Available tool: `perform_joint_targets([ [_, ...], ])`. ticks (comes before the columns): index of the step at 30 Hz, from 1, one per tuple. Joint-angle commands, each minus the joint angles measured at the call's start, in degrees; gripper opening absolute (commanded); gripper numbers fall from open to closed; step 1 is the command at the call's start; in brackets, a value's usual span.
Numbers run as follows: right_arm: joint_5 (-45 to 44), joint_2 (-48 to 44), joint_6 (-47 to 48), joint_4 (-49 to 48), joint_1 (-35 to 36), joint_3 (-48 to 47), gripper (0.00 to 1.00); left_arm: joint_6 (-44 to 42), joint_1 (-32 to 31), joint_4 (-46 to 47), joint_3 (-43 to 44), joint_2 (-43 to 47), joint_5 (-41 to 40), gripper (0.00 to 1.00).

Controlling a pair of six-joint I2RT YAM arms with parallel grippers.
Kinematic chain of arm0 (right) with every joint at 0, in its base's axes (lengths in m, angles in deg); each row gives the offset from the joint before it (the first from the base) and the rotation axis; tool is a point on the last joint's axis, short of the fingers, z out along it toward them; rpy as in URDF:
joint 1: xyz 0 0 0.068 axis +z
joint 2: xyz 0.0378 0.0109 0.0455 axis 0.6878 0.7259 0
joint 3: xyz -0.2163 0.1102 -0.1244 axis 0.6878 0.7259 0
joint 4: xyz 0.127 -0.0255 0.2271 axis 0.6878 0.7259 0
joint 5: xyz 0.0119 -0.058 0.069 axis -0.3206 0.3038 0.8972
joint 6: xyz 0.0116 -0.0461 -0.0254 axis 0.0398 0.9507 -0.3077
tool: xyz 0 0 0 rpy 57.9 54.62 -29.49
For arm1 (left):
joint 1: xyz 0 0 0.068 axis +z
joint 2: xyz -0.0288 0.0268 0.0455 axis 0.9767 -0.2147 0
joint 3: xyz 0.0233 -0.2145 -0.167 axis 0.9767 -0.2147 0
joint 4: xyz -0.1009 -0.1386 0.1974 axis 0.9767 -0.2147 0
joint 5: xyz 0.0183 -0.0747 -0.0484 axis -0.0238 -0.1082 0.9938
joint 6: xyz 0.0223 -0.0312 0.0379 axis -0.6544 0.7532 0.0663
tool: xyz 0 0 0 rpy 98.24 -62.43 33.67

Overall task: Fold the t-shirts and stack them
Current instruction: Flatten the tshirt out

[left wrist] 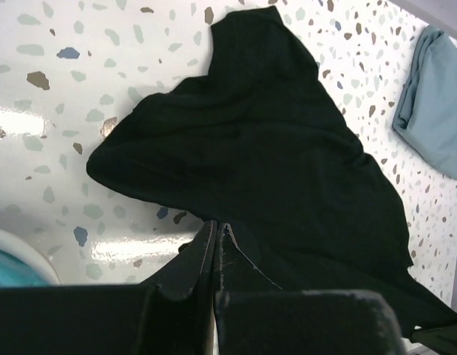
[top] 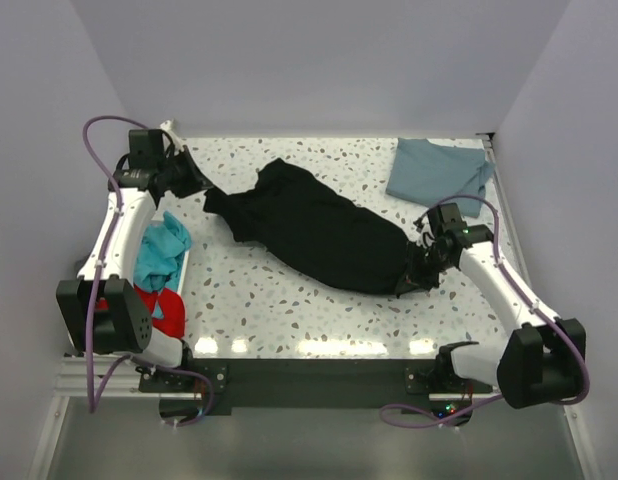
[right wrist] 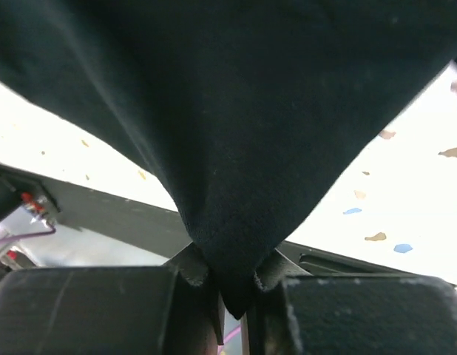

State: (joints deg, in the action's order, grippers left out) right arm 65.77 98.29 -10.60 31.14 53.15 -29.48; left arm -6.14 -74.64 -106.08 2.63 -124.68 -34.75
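The large black t-shirt point(top: 309, 230) lies stretched in a diagonal band across the middle of the speckled table. My left gripper point(top: 204, 188) is at its far-left end, shut on the cloth; in the left wrist view the fingers point(left wrist: 216, 229) meet on an edge of the black t-shirt point(left wrist: 251, 148). My right gripper point(top: 414, 272) is at the near-right end. In the right wrist view a bunched corner of the black t-shirt point(right wrist: 236, 111) is pinched between its fingers point(right wrist: 232, 277). The slate-blue t-shirt point(top: 437, 168) lies folded at the back right, also seen from the left wrist point(left wrist: 435, 103).
A white laundry basket point(top: 192, 262) stands along the table's left edge, holding a teal garment point(top: 161, 250) and a red one point(top: 154, 300). Walls close the table in at the back and on both sides. A black rail point(top: 309, 370) runs along the near edge.
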Motion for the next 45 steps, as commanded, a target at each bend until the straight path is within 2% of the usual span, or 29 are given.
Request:
perform_joint_targets([
  [1, -2.5, -3.5, -4.2, -8.3, 0.0, 5.4, 0.12, -2.0, 0.5, 1.7, -1.8, 2.9, -0.3, 0.00],
  [3, -4.0, -4.9, -5.2, -11.0, 0.0, 7.4, 0.17, -2.4, 0.5, 1.5, -2.4, 3.1, -0.3, 0.00],
  [7, -6.5, -7.1, -6.1, -13.5, 0.0, 10.5, 0.37, -2.9, 0.5, 1.6, -3.6, 3.1, -0.4, 0.00],
  [11, -8.8, -8.3, -5.7, -13.3, 0.0, 11.5, 0.43, -3.2, 0.5, 1.8, -4.4, 3.0, -0.3, 0.00],
  [15, -10.2, -10.7, -6.0, -12.3, 0.4, 13.0, 0.43, -3.8, 0.5, 1.9, -5.2, 3.0, 0.0, 0.00],
  [21, -15.7, -16.3, -10.2, -10.6, 8.8, 13.8, 0.46, -4.2, 0.5, 2.3, -6.8, 3.4, 0.2, 0.00],
  [25, -17.9, -14.7, -12.1, -9.1, 13.2, 13.9, 0.47, -4.2, 0.5, 2.6, -7.6, 3.3, 0.6, 0.00],
  [31, -22.5, -10.4, -13.0, -9.1, 13.9, 11.5, 0.47, -4.2, 0.5, 2.9, -7.7, 3.1, 0.8, 0.00],
  [34, -22.2, -7.3, -13.2, -11.9, 13.9, 10.2, 0.38, -4.0, 0.5, 3.0, -6.9, 3.5, 0.3, 0.00],
  [35, -21.9, -6.3, -13.1, -13.3, 13.9, 9.7, 0.29, -3.5, 0.5, 3.1, -6.6, 3.7, 0.2, 0.00],
  [38, -21.2, -3.3, -12.5, -12.4, 13.9, 5.5, 0.11, -2.2, 0.5, 2.9, -3.3, 4.3, 0.4, 0.00],
  [39, -21.2, -3.1, -12.3, -11.9, 13.9, 3.2, 0.01, -1.9, 0.5, 2.9, -1.3, 4.5, 0.4, 0.00],
  [45, -28.0, -2.1, -9.7, -4.9, 13.2, -7.5, 0.00, 1.7, 1.4, 2.3, 4.7, 7.4, -0.5, 0.00],
])
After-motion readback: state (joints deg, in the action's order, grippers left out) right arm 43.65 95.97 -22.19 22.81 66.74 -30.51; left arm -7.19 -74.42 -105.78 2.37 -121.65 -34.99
